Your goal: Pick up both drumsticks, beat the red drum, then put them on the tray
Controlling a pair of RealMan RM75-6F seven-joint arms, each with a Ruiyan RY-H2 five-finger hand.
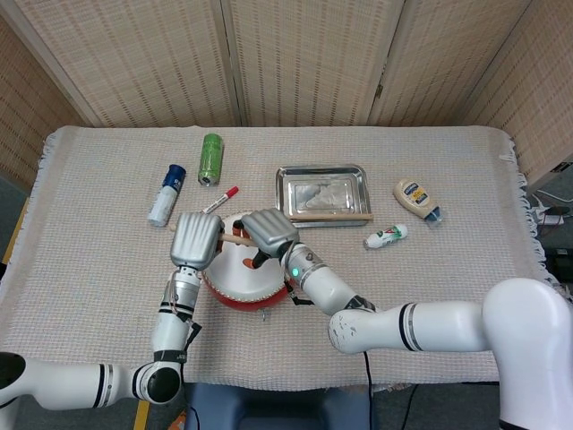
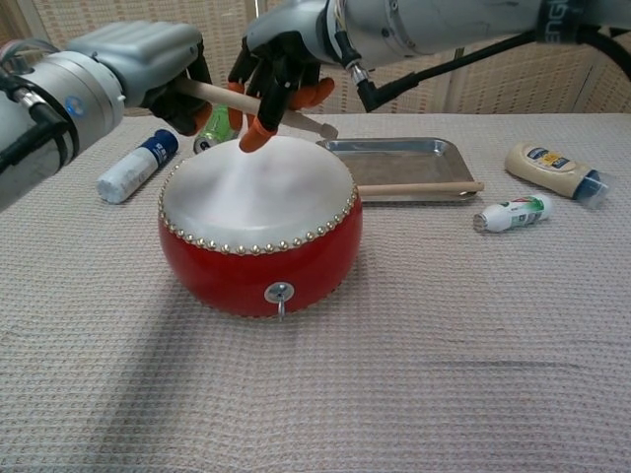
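Presently we find the left hand (image 2: 148,59) closed around one drumstick (image 2: 266,106), whose long axis runs from that hand toward the robot's right, out over the rear of the red drum (image 2: 258,236), its free end pointing at the tray (image 2: 394,150). The right hand (image 2: 281,49) hangs directly above the same stick, fingers (image 2: 254,133) spread and pointing down at the drumhead; it grips nothing that we can see, and we cannot tell whether it touches the stick. The second drumstick (image 2: 419,187) lies crosswise along the tray's near rim, to the right of both hands, the right hand being nearer.

We judge a handover or regrasp is under way. The worktop (image 1: 448,206) is cloth-covered; two bottles (image 1: 407,215) lie just right of the tray, a can, a tube and a marker behind the drum.
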